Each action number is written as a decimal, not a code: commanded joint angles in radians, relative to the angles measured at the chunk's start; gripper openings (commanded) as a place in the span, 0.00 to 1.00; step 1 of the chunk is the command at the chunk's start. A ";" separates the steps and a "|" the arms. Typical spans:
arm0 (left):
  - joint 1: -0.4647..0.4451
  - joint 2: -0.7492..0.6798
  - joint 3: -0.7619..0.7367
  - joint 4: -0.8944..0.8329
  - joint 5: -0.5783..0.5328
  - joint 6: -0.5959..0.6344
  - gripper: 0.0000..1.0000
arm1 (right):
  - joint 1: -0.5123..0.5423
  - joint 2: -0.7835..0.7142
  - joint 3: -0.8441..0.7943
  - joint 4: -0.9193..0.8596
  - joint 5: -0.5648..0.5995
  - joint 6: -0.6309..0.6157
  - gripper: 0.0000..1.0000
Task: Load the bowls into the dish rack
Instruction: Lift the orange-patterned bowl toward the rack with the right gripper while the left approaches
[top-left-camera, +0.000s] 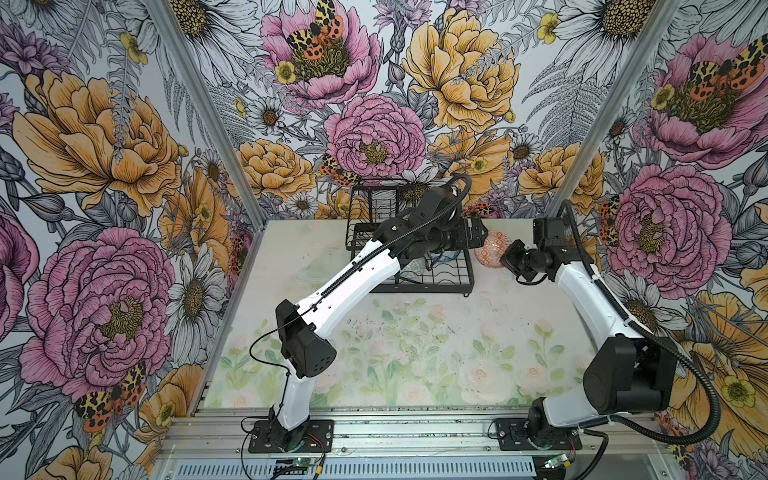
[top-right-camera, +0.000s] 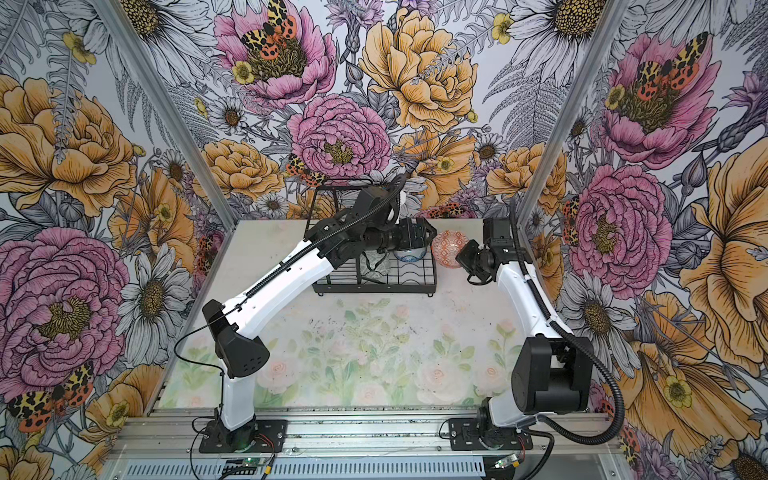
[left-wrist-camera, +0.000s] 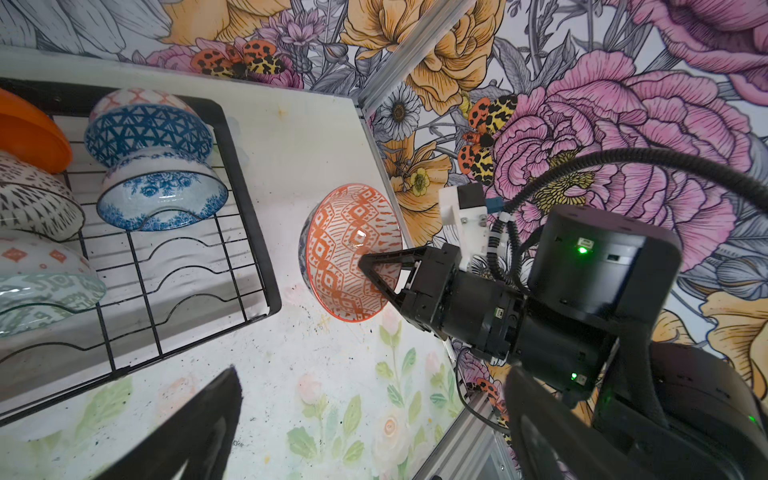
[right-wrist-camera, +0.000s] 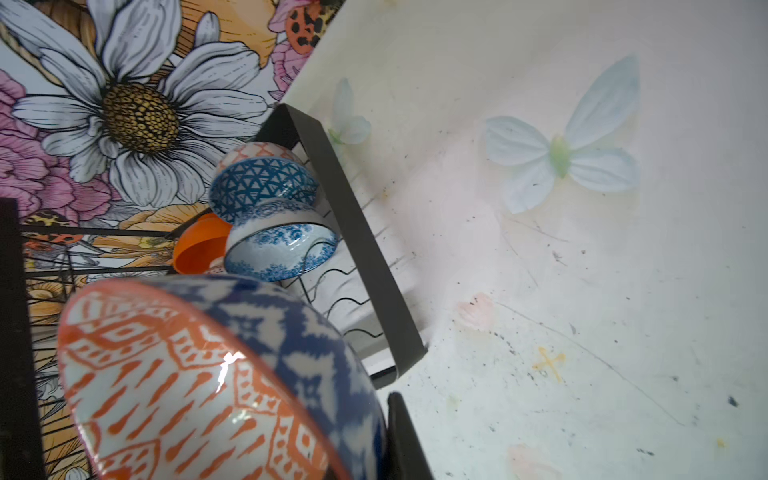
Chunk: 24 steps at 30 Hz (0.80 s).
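Note:
My right gripper (top-left-camera: 506, 254) is shut on the rim of a red-orange patterned bowl (top-left-camera: 492, 247) (left-wrist-camera: 353, 253) with a blue and white outside (right-wrist-camera: 307, 357). The bowl hangs tipped on its side just right of the black wire dish rack (top-left-camera: 469, 276) (left-wrist-camera: 249, 208). One finger (left-wrist-camera: 376, 268) lies inside the bowl, the other (right-wrist-camera: 401, 436) against its outer wall. Several bowls stand on edge in the rack: orange (left-wrist-camera: 29, 133), blue geometric (left-wrist-camera: 149, 133), blue-white floral (left-wrist-camera: 162, 195), black-flecked white (left-wrist-camera: 33, 199) and grey-green (left-wrist-camera: 45, 286). My left gripper (top-left-camera: 476, 233) (left-wrist-camera: 370, 432) hovers open over the rack's right side, holding nothing.
The rack's raised wire basket tier (top-left-camera: 374, 203) stands at its back left. An aluminium corner post (left-wrist-camera: 374, 124) and the floral right wall lie close behind the held bowl. The pale floral table (top-left-camera: 415, 332) stretches in front of the rack.

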 joint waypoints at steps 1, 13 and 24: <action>0.053 -0.040 0.013 -0.060 -0.014 0.020 0.99 | 0.038 -0.038 0.109 0.038 0.019 0.023 0.00; 0.178 -0.201 -0.069 -0.058 0.027 0.030 0.99 | 0.208 0.020 0.375 0.040 0.186 -0.134 0.00; 0.149 -0.248 -0.155 -0.054 -0.047 0.008 0.99 | 0.329 0.102 0.526 0.040 0.238 -0.253 0.00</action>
